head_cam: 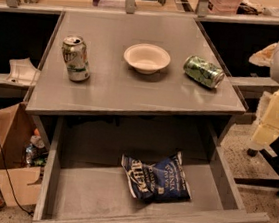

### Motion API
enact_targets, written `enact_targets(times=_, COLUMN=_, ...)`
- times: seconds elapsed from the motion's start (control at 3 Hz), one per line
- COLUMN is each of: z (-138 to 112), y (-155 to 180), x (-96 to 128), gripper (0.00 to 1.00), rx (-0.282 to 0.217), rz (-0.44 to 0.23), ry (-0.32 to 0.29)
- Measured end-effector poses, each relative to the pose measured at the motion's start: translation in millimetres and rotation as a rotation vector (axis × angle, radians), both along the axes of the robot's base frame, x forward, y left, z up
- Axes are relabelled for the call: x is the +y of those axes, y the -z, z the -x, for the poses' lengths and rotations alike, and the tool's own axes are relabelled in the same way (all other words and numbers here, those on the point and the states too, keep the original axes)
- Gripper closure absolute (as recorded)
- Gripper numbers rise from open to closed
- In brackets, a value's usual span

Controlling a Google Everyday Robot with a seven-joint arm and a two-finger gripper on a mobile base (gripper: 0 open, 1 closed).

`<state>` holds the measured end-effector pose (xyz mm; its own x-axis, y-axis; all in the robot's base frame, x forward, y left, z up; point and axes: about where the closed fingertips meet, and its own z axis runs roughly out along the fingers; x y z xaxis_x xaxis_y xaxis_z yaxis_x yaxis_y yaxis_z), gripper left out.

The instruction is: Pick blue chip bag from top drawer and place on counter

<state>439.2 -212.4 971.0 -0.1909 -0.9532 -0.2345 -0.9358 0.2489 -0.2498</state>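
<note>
Navy, white-lettered blue chip bag (155, 182); grey wood-grain top drawer (90, 192); cream pincer (271, 123) at right edge

Claw visible at right edge

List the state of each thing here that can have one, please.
top drawer: pulled open
blue chip bag: lying flat in the drawer, not gripped
left green can: upright on the counter
right green can: on its side
bowl: upright
gripper: at right edge, beside the counter, away from bag
</note>
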Motion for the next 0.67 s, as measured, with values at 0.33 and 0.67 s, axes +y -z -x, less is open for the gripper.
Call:
enact_targets(times=0.33, z=0.1, y=7.7, x=4.0, gripper=0.0, rx=-0.005, rz=-0.031, ry=-0.032)
enact_targets(times=0.67, z=4.1, y=16.8, x=14.7, gripper=0.0, rx=0.013, rz=-0.053, ry=-0.1)
